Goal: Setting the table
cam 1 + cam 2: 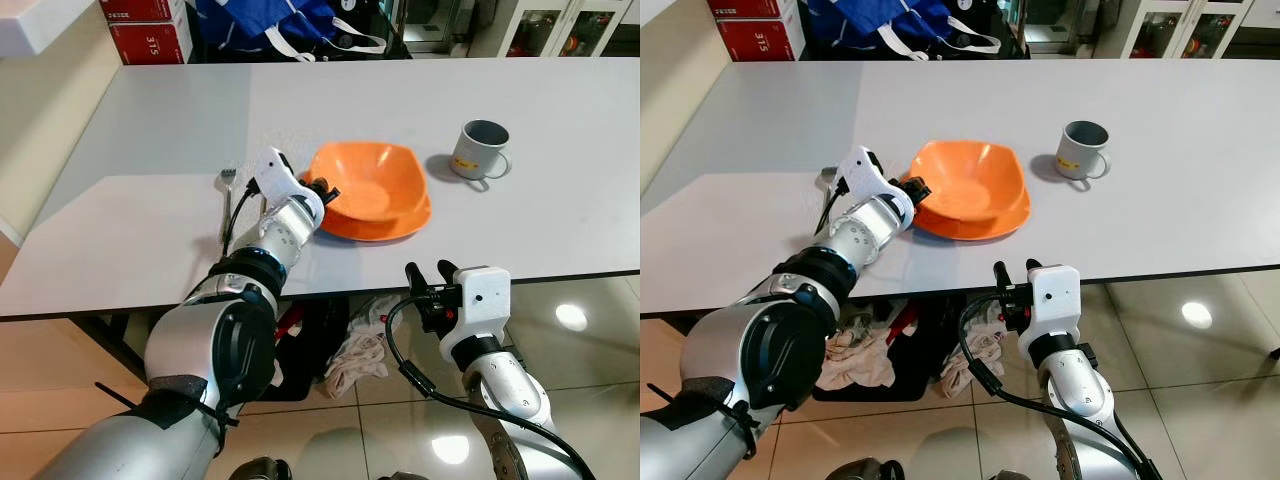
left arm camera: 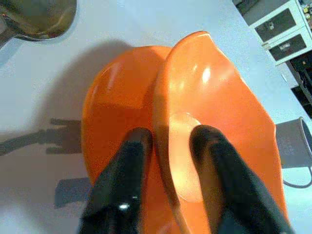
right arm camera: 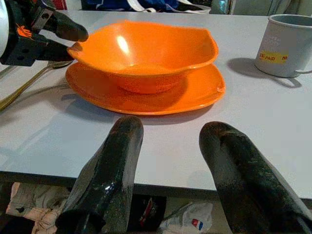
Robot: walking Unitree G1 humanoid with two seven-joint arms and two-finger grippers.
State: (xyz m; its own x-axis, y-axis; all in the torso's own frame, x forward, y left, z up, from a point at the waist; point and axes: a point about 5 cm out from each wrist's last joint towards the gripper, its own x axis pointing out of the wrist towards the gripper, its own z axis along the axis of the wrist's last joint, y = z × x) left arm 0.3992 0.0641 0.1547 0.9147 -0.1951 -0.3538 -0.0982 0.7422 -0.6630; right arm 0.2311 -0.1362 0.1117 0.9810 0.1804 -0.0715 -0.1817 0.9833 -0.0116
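- The bowl (image 1: 372, 180), seated on the plate (image 1: 385, 225) near the table's (image 1: 150, 130) front edge, has its rim between the left gripper's open fingers.
- The right gripper (image 1: 430, 272) is held below that edge, fingers spread, empty.

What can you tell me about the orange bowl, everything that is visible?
The orange bowl looks like glossy plastic, squarish with rounded corners and a wavy rim. It is empty and sits upright on a matching orange plate on the grey table. The left gripper has its jaws astride the rim, one inside and one outside. A fork and a grey mug lie apart from it.
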